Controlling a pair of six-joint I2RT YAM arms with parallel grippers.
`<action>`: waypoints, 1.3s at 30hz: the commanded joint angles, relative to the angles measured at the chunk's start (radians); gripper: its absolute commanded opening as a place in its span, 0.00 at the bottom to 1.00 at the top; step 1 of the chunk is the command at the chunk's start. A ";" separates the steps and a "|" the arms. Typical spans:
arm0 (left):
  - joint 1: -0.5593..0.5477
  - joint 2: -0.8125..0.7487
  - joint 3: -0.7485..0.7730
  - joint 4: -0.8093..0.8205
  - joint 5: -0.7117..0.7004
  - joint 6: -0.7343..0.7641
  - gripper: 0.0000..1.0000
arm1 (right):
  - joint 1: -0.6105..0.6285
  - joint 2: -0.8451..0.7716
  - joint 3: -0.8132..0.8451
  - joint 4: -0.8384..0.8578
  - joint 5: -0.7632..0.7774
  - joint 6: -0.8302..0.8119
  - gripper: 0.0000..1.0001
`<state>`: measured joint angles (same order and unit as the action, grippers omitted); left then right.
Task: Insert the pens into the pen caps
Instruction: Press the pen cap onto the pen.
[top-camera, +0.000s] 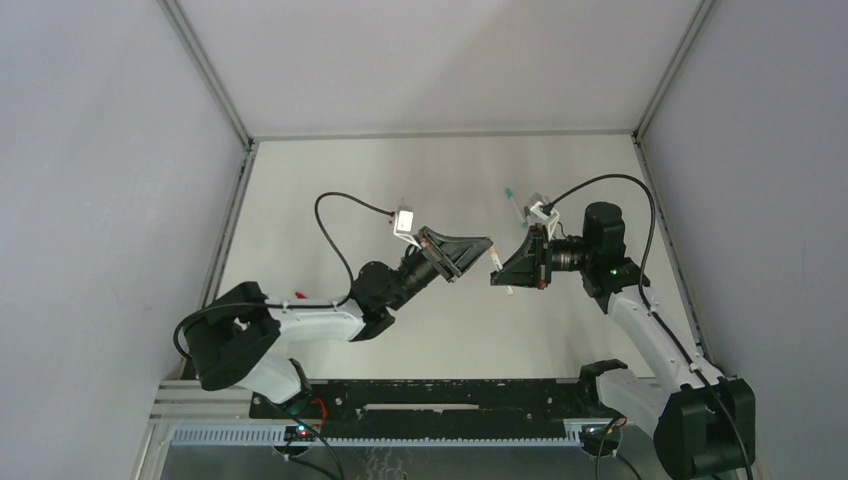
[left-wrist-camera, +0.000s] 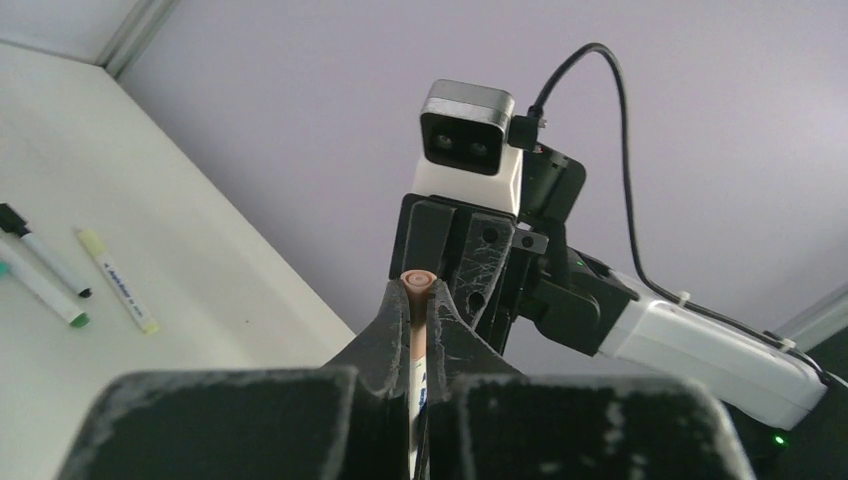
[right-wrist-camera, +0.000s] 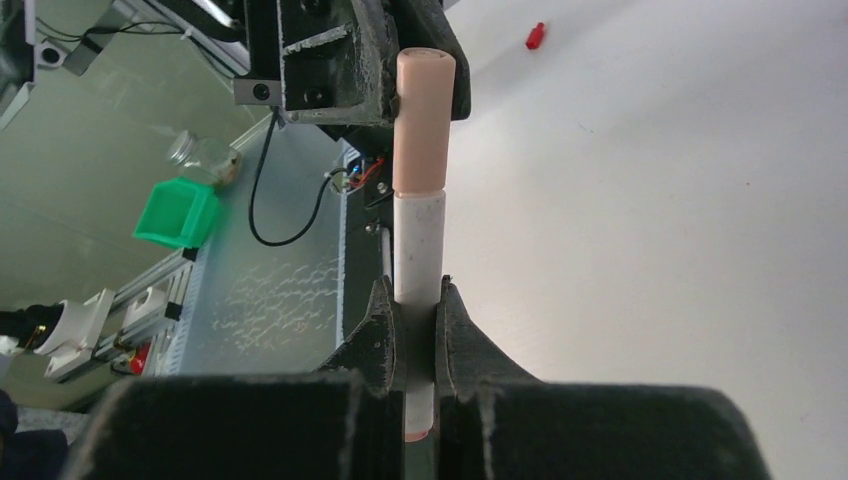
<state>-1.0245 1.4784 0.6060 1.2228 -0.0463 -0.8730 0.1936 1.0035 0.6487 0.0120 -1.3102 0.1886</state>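
Note:
One pen (right-wrist-camera: 418, 240) with a white barrel hangs in mid-air between both arms. A peach pen cap (right-wrist-camera: 424, 120) sits over its far end, meeting the barrel. My right gripper (right-wrist-camera: 417, 295) is shut on the barrel, and the pen's pinkish rear end shows below the jaws. My left gripper (left-wrist-camera: 420, 300) is shut on the peach cap (left-wrist-camera: 417, 282), whose round end pokes out at the fingertips. From above, the left gripper (top-camera: 490, 247) and the right gripper (top-camera: 497, 272) meet tip to tip over the middle of the table.
A black-capped pen (left-wrist-camera: 40, 250), a green-tipped pen (left-wrist-camera: 45, 297) and a yellow-green pen (left-wrist-camera: 115, 280) lie together on the table. A teal-ended pen (top-camera: 512, 205) lies behind the grippers. A loose red cap (right-wrist-camera: 536, 36) lies apart. A green bin (right-wrist-camera: 178, 212) and a glass jar (right-wrist-camera: 205, 155) stand beyond the table's edge.

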 joint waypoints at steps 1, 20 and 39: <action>-0.110 0.065 -0.045 -0.122 0.420 -0.020 0.00 | -0.012 -0.017 0.043 0.185 0.019 0.025 0.00; -0.167 0.030 0.002 -0.395 0.171 0.033 0.00 | 0.041 -0.032 0.097 -0.115 0.211 -0.285 0.00; -0.167 -0.186 -0.075 -0.298 0.050 0.100 0.24 | 0.043 -0.009 0.114 -0.191 0.065 -0.374 0.00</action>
<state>-1.1236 1.3128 0.5621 0.9924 -0.1482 -0.7887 0.2352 0.9806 0.7025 -0.2859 -1.2758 -0.1642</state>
